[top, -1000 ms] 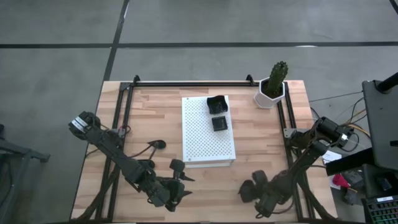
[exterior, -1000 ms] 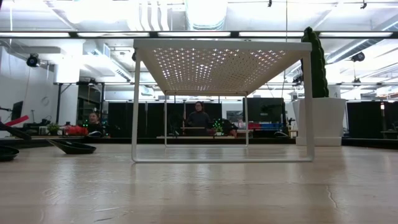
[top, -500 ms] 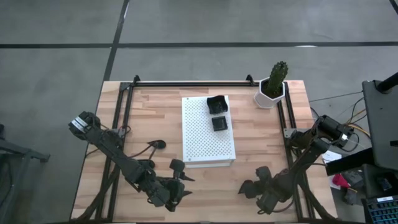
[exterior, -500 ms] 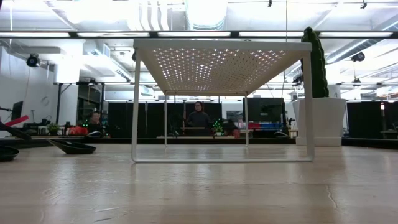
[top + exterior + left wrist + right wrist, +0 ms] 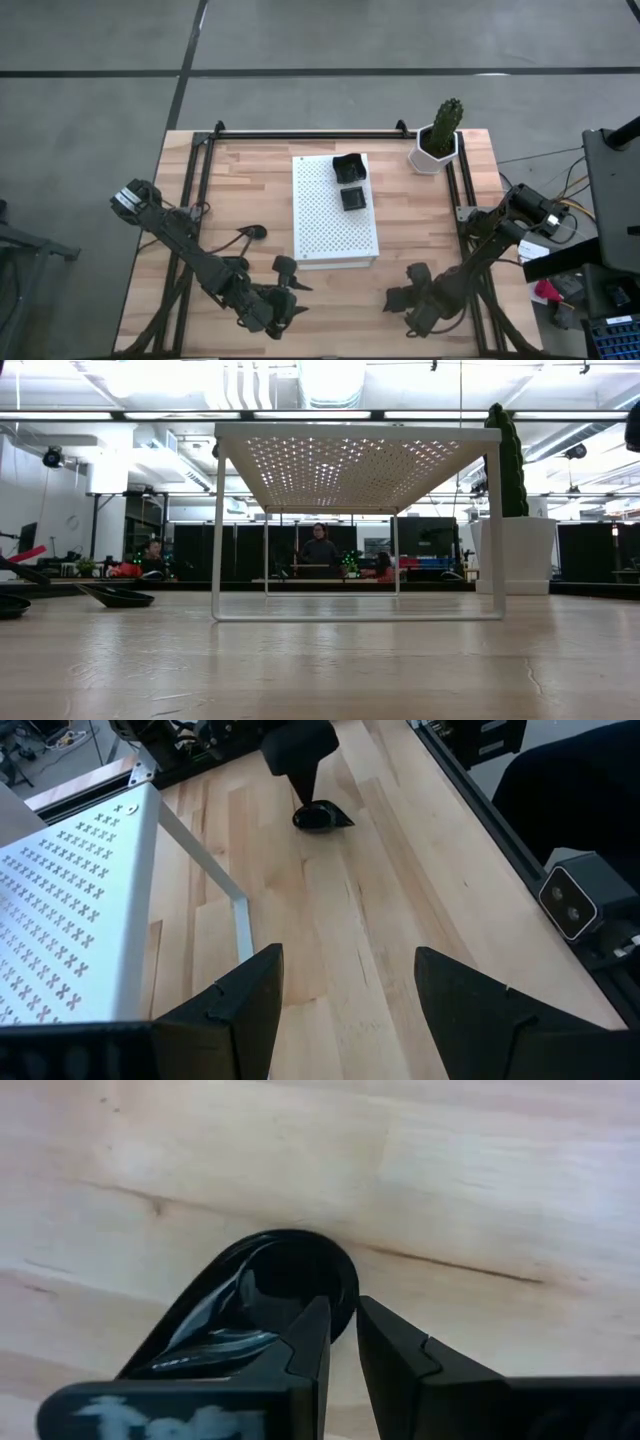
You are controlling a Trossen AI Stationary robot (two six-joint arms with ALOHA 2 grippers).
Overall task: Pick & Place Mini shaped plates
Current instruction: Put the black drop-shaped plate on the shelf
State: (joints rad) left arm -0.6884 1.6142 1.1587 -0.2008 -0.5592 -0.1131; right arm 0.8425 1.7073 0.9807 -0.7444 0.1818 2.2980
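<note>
Left end effector (image 5: 283, 300) parked at the desk's (image 5: 250, 190) near-left corner, fingers spread wide, holding nothing; left wrist view confirms an empty gap. Loose mini plate (image 5: 257, 232) on bare wood just left of the white perforated board (image 5: 325, 225), another (image 5: 285, 265) near the left end effector, not placed yet. On the board's far end: two plates already set down, one (image 5: 349, 167) at the far corner, square one (image 5: 353, 199) just nearer. Judging by that, two done; at least three left in sight. Right end effector (image 5: 405, 300) is low over the near-right wood, fingers nearly together astride the rim of a teardrop plate (image 5: 270, 1295), not yet gripping it. Cactus pot (image 5: 437, 148) sits at the far right, untouched. Next job for the right arm looks like carrying that plate up onto the board.
</note>
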